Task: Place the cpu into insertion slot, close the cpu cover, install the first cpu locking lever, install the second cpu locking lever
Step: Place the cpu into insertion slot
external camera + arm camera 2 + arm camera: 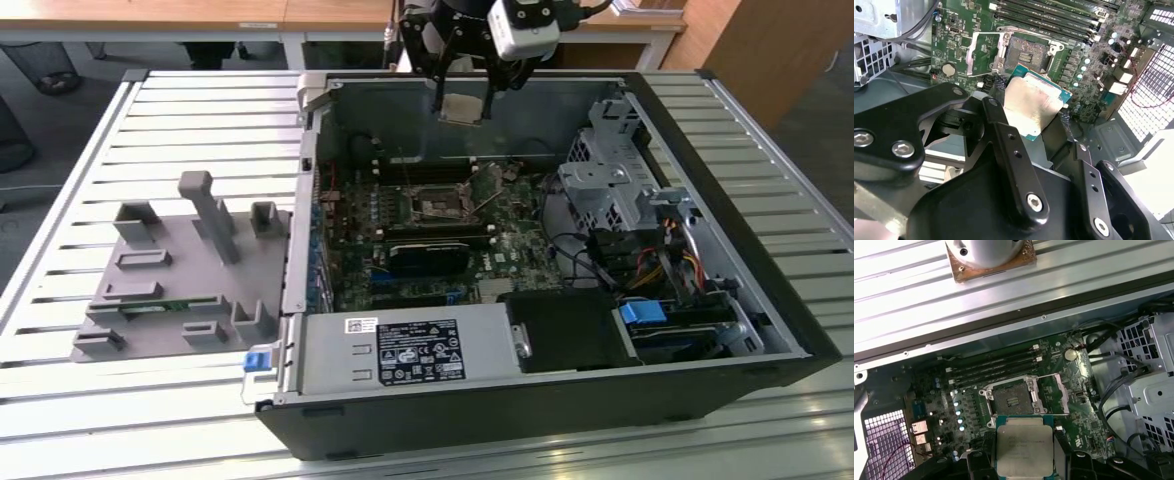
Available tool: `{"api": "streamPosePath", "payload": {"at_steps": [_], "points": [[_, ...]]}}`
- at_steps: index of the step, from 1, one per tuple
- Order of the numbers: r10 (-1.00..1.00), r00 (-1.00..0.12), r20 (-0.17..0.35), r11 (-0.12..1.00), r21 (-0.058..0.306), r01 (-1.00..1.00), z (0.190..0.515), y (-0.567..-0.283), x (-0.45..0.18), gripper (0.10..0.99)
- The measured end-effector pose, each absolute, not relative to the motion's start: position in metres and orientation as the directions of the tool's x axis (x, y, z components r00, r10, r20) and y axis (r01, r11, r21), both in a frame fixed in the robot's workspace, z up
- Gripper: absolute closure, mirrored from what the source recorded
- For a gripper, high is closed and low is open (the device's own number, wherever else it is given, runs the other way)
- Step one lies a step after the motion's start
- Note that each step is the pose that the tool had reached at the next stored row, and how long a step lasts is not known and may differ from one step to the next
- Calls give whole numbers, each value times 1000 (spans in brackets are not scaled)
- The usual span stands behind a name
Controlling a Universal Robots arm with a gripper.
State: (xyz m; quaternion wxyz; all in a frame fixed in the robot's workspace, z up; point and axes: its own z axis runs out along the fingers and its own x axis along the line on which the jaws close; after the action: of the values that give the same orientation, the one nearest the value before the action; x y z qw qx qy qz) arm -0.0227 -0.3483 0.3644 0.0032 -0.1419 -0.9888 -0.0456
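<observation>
My gripper (pixel 463 106) hangs above the back of the open computer case, shut on the cpu (pixel 463 108), a flat square chip with a dull silver face. In both wrist views the cpu (pixel 1033 106) (pixel 1024 444) sits between the black fingers (pixel 1004 130), held above the board and apart from it. The insertion slot (pixel 437 207) (pixel 1024 50) (pixel 1010 400) is a dark square socket in the middle of the motherboard, uncovered and with nothing in it. The cpu cover (pixel 981 52) (pixel 1055 392), a thin silvery frame, is swung open beside the slot.
The case walls (pixel 314 200) ring the board. A black card (pixel 434 250) lies in front of the slot, long memory slots (pixel 994 365) behind it. A metal drive cage (pixel 614 190) and cables stand at the exterior view's right, a power supply (pixel 400 350) in front, a grey fixture (pixel 174 270) left.
</observation>
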Motion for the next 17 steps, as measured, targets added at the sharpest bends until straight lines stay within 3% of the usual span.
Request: {"api": "streamPosePath", "payload": {"at_steps": [17], "points": [[329,-944,19,940,89,329,364,-348,-23,541]]}}
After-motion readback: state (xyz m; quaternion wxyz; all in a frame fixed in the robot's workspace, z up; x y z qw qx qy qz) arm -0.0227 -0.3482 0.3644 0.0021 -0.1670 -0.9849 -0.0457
